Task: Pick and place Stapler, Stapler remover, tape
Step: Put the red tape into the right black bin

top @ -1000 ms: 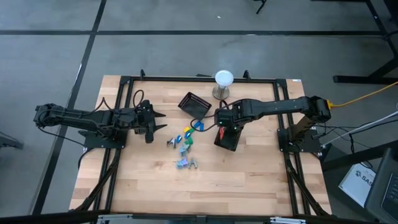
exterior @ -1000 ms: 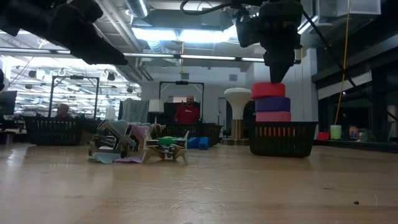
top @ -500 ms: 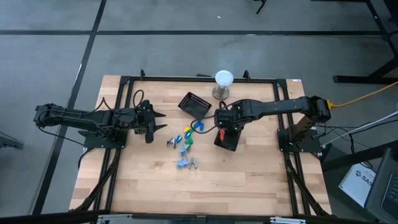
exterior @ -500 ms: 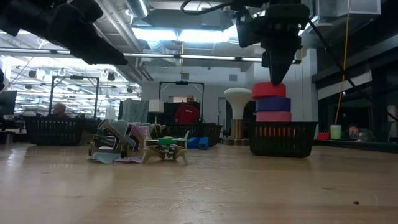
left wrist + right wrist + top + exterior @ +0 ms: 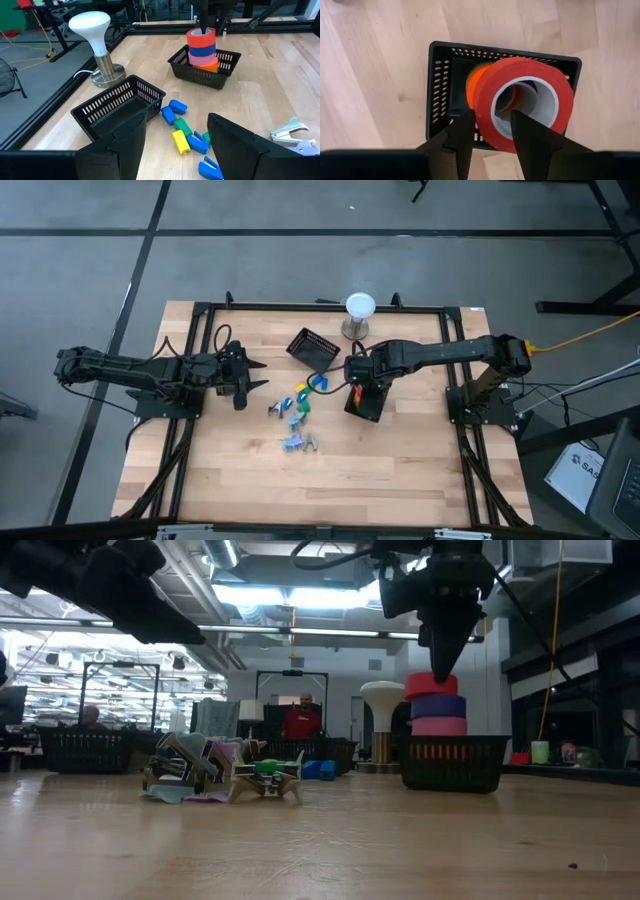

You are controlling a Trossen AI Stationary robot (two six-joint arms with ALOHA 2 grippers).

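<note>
right gripper (image 5: 437,658) lowered slightly, tape (image 5: 522,102) stacked, orange roll beneath

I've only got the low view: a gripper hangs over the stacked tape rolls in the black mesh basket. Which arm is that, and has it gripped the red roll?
Observer: That's the right gripper. Its fingers stand apart, straddling the wall of the red tape roll, one over the hole; not clamped.
Operator: Anything beneath the pink tape roll?
Observer: Yes, an orange tape roll sits lower, inside the black mesh basket.
Operator: And the left arm?
Observer: The left gripper is open above the table's left side.
</note>
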